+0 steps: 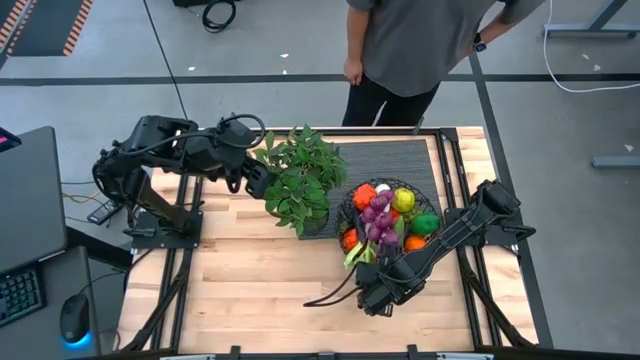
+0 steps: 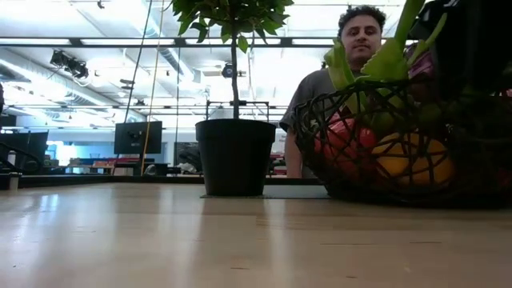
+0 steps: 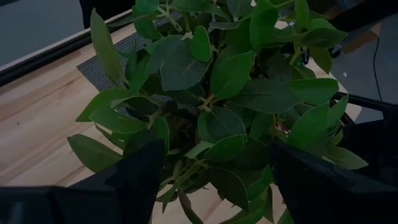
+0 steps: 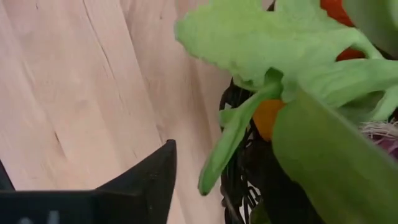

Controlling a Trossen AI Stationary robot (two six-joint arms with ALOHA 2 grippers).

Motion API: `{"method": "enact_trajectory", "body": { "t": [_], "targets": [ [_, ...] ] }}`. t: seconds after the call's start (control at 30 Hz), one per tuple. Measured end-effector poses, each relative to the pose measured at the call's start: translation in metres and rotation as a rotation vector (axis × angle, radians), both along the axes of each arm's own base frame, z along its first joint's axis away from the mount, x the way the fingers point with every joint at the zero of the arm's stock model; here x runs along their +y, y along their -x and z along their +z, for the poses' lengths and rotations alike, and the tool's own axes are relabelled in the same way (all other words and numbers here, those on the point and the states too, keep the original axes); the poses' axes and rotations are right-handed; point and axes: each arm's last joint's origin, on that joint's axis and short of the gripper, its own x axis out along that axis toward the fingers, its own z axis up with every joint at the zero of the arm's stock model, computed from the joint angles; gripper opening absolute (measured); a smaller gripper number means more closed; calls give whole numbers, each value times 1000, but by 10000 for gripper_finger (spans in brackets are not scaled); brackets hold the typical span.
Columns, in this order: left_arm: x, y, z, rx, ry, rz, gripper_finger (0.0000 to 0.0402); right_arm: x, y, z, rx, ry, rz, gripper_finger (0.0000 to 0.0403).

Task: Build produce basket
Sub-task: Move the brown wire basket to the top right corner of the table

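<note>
The dark wire basket (image 1: 343,212) stands on the table right of centre. It holds orange tomatoes (image 1: 365,195), purple onions (image 1: 378,215), a lemon (image 1: 403,200), a lime (image 1: 425,223) and a leek (image 1: 356,252) that leans over its near rim. My right gripper (image 1: 372,288) is at the basket's near side. Its one visible finger (image 4: 158,177) stands clear of the leek's leaves (image 4: 249,50) and the wire (image 4: 233,186); the other is hidden behind leaves. My left gripper (image 3: 214,186) is open at the potted plant (image 1: 300,180), with leaves between its fingers.
The potted plant stands in a black pot (image 2: 236,156) left of the basket (image 2: 344,160), on the edge of a black ribbed mat (image 1: 400,160). A person (image 1: 420,50) stands at the table's far edge. Bare wood lies toward the near and left edges.
</note>
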Motion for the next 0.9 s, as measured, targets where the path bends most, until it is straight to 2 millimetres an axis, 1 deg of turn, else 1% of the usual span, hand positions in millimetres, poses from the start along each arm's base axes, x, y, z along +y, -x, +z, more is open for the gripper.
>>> {"method": "enact_trajectory", "body": {
  "t": [0.1,0.23,0.4,0.47,0.67,0.8,0.9],
  "targets": [
    [0,0,0,-3,2,2,291,0,0,0,1,-1,0,188],
    [0,0,0,-4,3,3,291,5,5,0,37,-35,15,133],
    [-1,0,0,-10,16,13,291,23,18,0,79,-100,40,58],
    [-2,0,0,-14,18,10,291,31,25,1,98,-125,62,41],
    [-5,-2,3,-48,22,-4,291,62,54,2,179,-229,51,42],
    [-8,-4,4,-72,24,-15,291,84,76,3,218,-281,14,64],
    [-10,-4,5,-83,26,-22,291,103,92,3,214,-341,7,64]
  ]
}}
